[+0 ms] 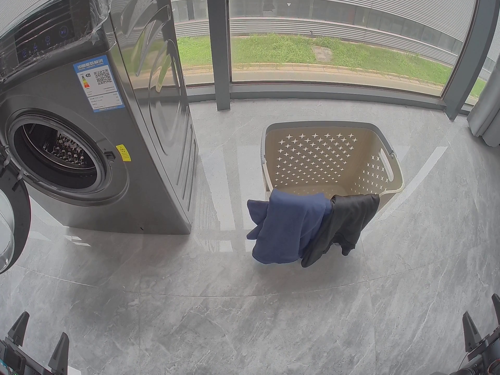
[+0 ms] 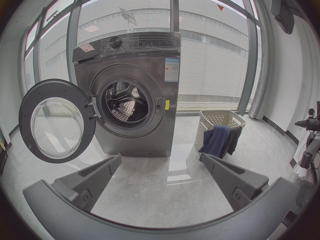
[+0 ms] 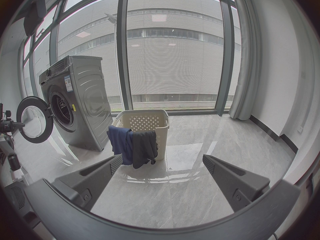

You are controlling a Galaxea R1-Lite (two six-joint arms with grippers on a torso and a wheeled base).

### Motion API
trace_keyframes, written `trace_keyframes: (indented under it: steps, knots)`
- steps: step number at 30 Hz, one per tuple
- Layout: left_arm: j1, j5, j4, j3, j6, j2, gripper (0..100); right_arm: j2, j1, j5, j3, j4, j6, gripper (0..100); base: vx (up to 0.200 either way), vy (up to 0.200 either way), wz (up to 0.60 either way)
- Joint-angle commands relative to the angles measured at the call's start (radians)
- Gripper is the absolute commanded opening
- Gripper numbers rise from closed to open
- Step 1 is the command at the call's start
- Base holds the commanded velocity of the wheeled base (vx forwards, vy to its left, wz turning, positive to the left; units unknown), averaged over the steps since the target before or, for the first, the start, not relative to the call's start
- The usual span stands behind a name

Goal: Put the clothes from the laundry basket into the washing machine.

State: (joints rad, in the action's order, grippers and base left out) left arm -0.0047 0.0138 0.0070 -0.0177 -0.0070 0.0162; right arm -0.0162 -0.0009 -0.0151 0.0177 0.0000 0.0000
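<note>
A beige laundry basket [image 1: 333, 154] [image 2: 218, 119] [image 3: 143, 122] stands on the floor right of the grey washing machine [image 1: 94, 110] [image 2: 133, 94] [image 3: 78, 97]. Over the basket's near rim hang a blue garment [image 1: 286, 225] [image 2: 215, 140] [image 3: 120, 144] and a black garment [image 1: 344, 222] [image 2: 234, 139] [image 3: 144, 147]. The machine's round door [image 2: 56, 120] [image 3: 33, 119] is swung open and the drum [image 1: 60, 152] [image 2: 125, 102] looks empty. My left gripper [image 1: 39, 342] [image 2: 161, 160] is low at the near left, open and empty. My right gripper [image 1: 482, 319] [image 3: 161, 160] is low at the near right, open and empty.
Grey tiled floor [image 1: 250, 308] spreads between me and the basket. Tall windows [image 1: 333, 27] with a dark pillar [image 1: 219, 42] run behind the machine and basket. A curtain [image 1: 487, 110] hangs at the far right.
</note>
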Motion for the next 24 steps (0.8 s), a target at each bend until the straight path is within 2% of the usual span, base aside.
trace_keyframes:
  steps: [1, 8, 10, 12, 13, 14, 15, 24]
  knots:
    - [0.0, 0.0, 0.001, 0.016, -0.001, -0.012, 100, 0.016, 0.001, 0.0, -0.018, 0.0, 0.0, 100, 0.2, 0.0, 0.0]
    - [-0.001, 0.0, 0.001, 0.016, -0.002, -0.012, 100, 0.016, 0.001, -0.014, -0.018, 0.0, 0.008, 100, 0.2, 0.0, 0.0]
    - [-0.001, 0.0, 0.001, 0.016, -0.002, -0.012, 100, 0.016, 0.001, -0.013, -0.01, -0.011, 0.021, 100, 0.0, 0.0, 0.0]
    - [-0.001, 0.0, 0.001, 0.016, -0.002, -0.012, 100, 0.016, 0.001, -0.006, 0.058, -0.058, 0.046, 100, 0.0, 0.0, 0.0]
    - [-0.001, 0.0, 0.001, 0.016, -0.002, -0.012, 100, 0.016, 0.001, -0.006, 0.058, -0.058, 0.046, 100, 0.0, 0.0, 0.0]
    - [0.0, 0.0, 0.001, 0.016, -0.001, -0.012, 100, -0.016, -0.002, -0.002, 0.119, -0.078, 0.058, 100, 0.0, 0.0, 0.0]
    - [0.0, 0.0, 0.001, 0.016, 0.002, -0.012, 100, -0.056, -0.001, 0.0, 0.133, -0.074, 0.057, 100, 0.0, 0.0, 0.0]
    - [0.0, 0.0, 0.001, 0.016, -0.001, -0.012, 100, -0.361, 0.038, 0.041, 0.097, -0.091, 0.057, 100, 0.0, -0.022, 0.0]
